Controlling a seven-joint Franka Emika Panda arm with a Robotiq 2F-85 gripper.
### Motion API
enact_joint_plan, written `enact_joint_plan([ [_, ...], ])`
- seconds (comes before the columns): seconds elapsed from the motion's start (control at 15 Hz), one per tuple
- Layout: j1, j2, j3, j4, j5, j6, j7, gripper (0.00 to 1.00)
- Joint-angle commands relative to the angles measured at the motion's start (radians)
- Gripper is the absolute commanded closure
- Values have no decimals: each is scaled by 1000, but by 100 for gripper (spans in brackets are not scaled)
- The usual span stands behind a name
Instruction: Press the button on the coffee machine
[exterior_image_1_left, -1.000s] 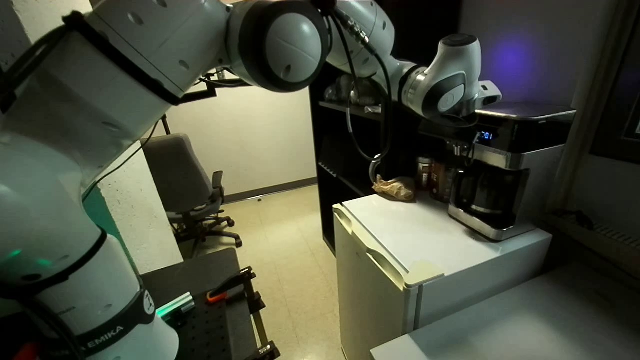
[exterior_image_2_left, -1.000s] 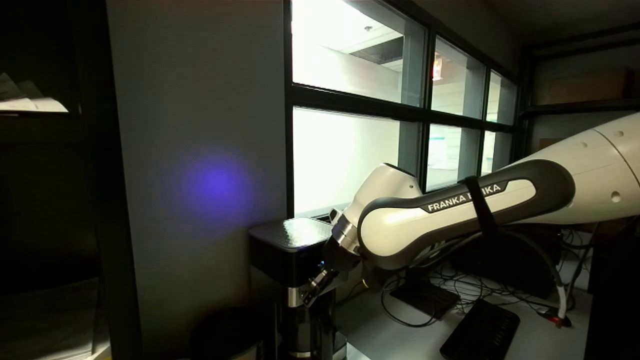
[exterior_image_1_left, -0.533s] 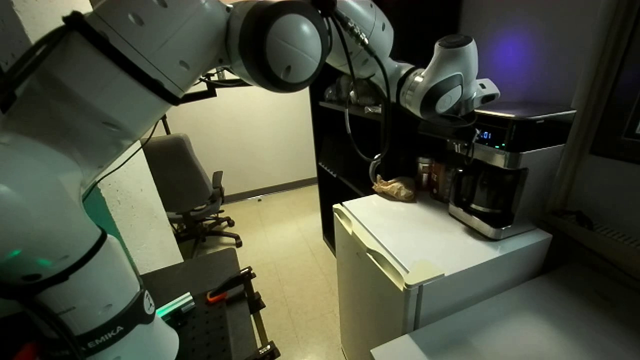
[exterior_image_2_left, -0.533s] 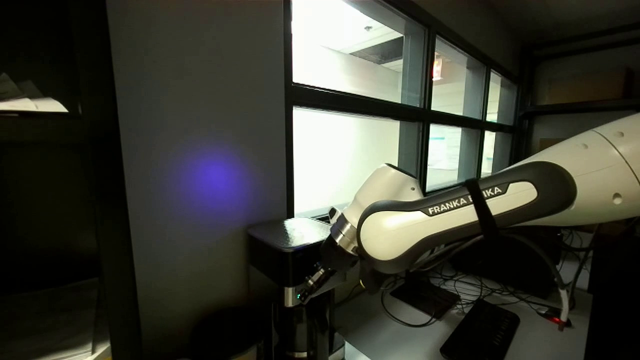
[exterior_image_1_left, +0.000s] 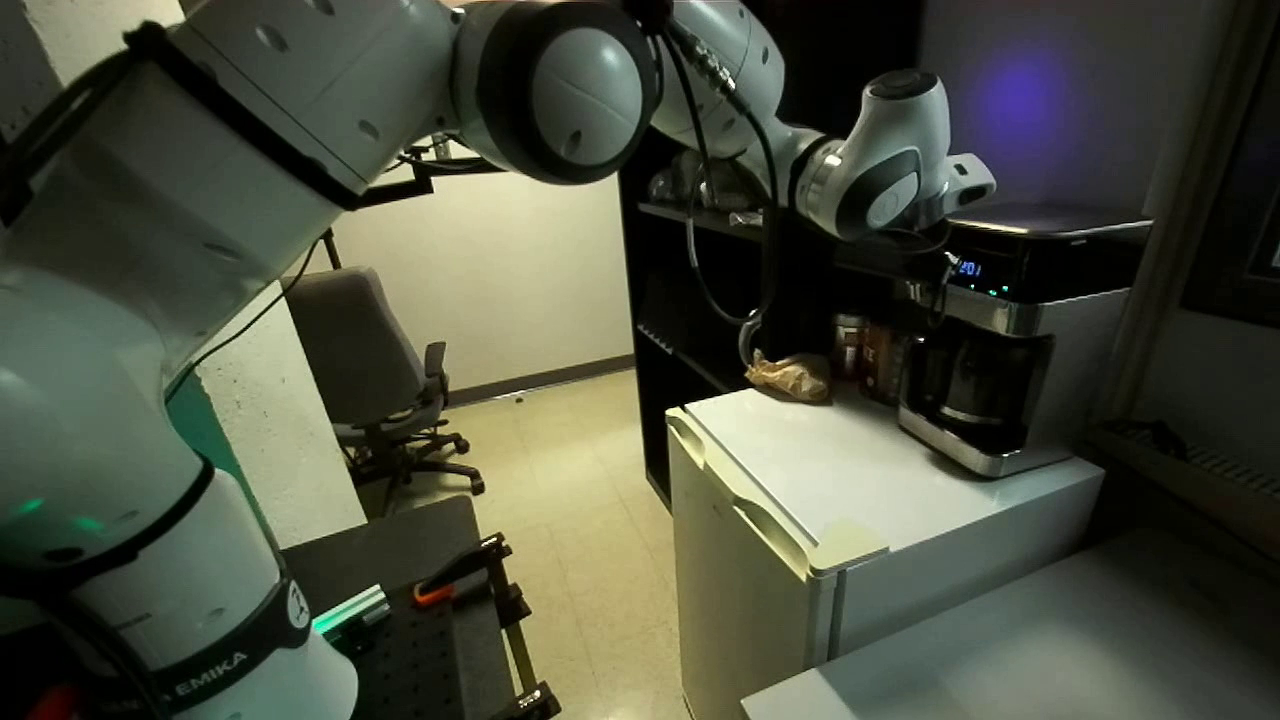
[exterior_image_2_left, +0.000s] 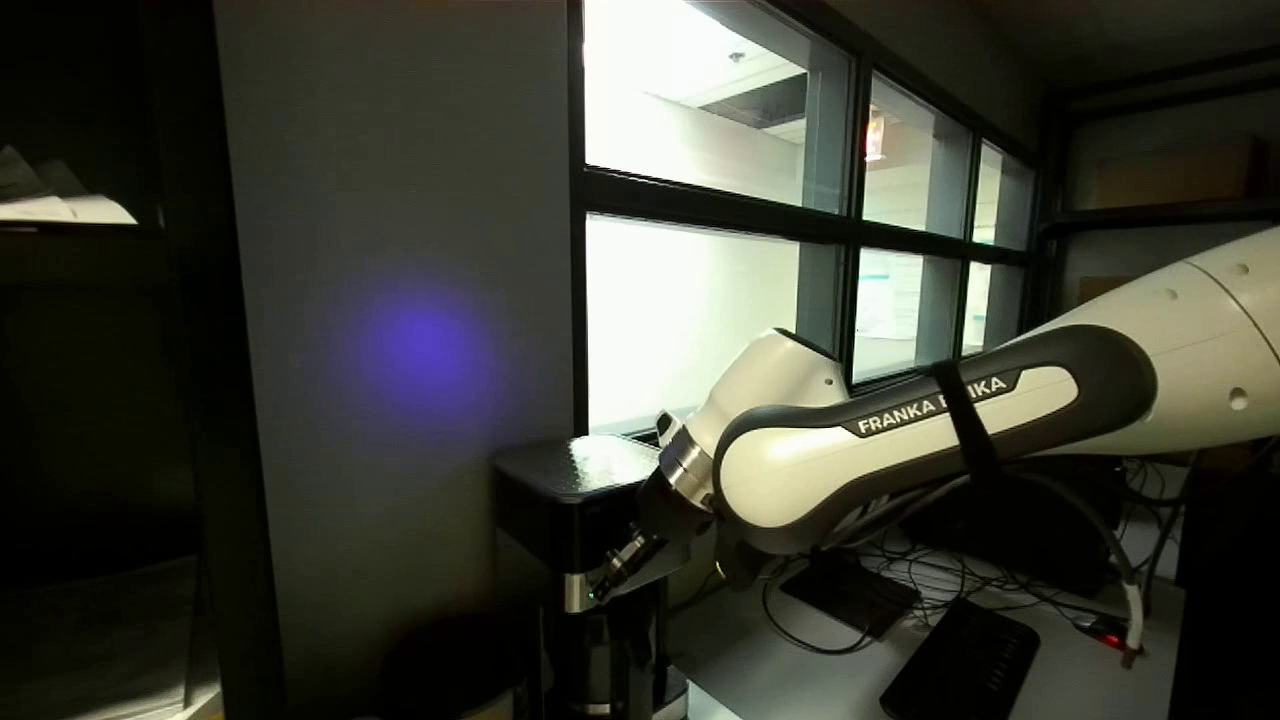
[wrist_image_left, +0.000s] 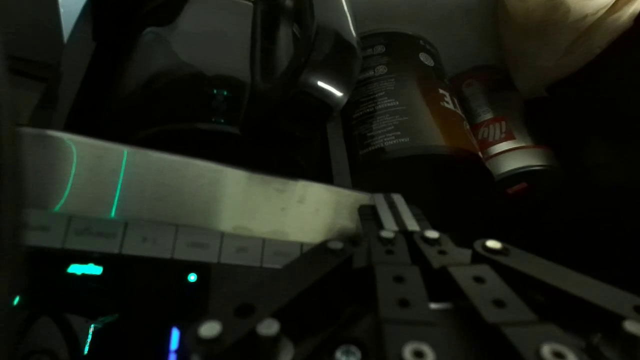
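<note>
The coffee machine (exterior_image_1_left: 1085, 370) stands on a white fridge, silver and black, its lit display (exterior_image_1_left: 968, 268) showing and its dark carafe (exterior_image_1_left: 985, 385) below. It also shows in an exterior view (exterior_image_2_left: 535, 515). In the wrist view its silver band (wrist_image_left: 200, 195), a row of grey buttons (wrist_image_left: 147, 240) and green lit marks (wrist_image_left: 85, 269) appear. My gripper (wrist_image_left: 395, 212) is shut and empty, fingertips side by side at the right end of the band. It also shows in both exterior views (exterior_image_1_left: 935, 300) (exterior_image_2_left: 605, 580), at the machine's upper front. I cannot tell whether it touches the panel.
The white fridge (exterior_image_1_left: 810, 450) bears the machine, a crumpled paper bag (exterior_image_1_left: 790, 376) and coffee cans (wrist_image_left: 405, 100) (wrist_image_left: 500, 130) beside the carafe. A white desk (exterior_image_1_left: 1050, 640) is in front. A black shelf (exterior_image_1_left: 690, 290) stands behind. A window (exterior_image_2_left: 690, 320) is behind the arm.
Green lights have come on below the display. In the exterior views my gripper has shifted slightly left, and the coffee machine has shifted very slightly too.
</note>
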Motion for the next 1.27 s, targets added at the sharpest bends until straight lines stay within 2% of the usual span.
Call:
enact_joint_plan([
  [0.0,-11,-43,12,-53,-22,13,4,100],
  [0.73,-29,-266,20,-398,-42,8,-25,100],
  [1.2,-42,-351,25,-527,-37,15,-47,100],
])
